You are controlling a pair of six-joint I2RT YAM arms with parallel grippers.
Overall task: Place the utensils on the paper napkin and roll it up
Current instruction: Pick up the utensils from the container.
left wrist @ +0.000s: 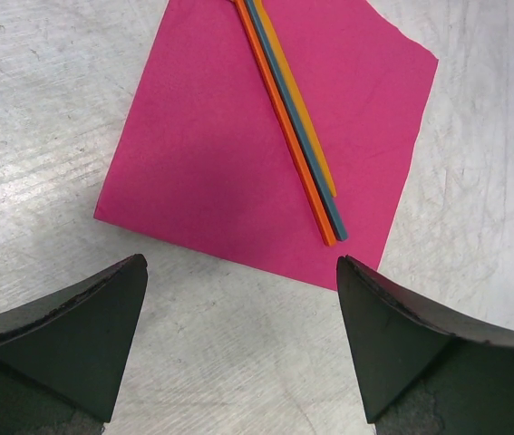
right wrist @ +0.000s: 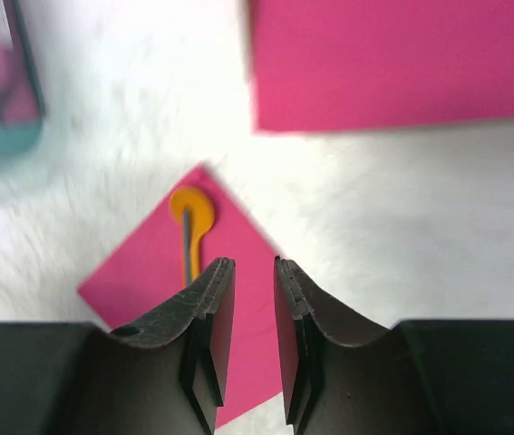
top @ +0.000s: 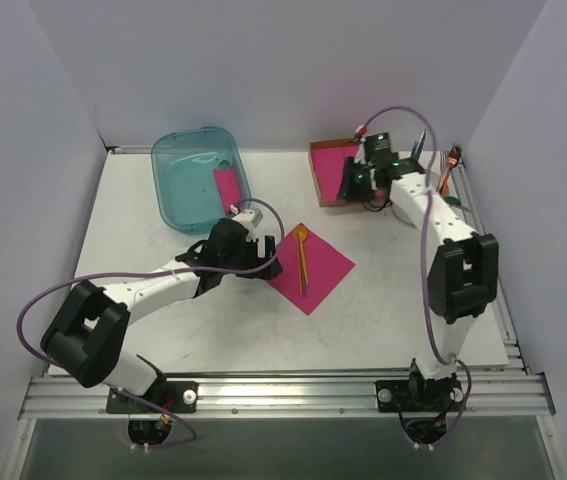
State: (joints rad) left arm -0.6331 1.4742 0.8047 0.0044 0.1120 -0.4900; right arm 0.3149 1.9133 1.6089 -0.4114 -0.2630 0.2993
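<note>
Napkin: single magenta sheet [top: 329, 266], flat, set cornerwise near the middle of the surface [top: 373, 335].
Spoon: orange [top: 302, 262], lying on the napkin, round bowl toward the sheet's far corner, handle end just short of its near edge.
Fork: not confirmed. A grey-blue strip [left wrist: 309, 154] runs along the orange handle in the left wrist view; cannot tell whether it is the fork or part of the spoon.
Left fingers: [left wrist: 84, 335] spread wide, empty, low over the surface just off the napkin's near-left edge.
Right fingers: [right wrist: 211, 308] parted by a slim gap, nothing between them, held above the pink stack [top: 331, 165] in its cardboard frame toward the far right corner.
Handling, napkin: judged thin, limp and very light, likely to slide or crease under a push. Best pinched low at a free corner or along the near edge, then turned over the utensils as a core.
Handling, utensils: judged light, stiff and smooth, apt to skid on paper. Best taken across the handle at mid-length.
Other: teal bin [top: 175, 195] at the far left corner.
Writing: none legible anywhere.
</note>
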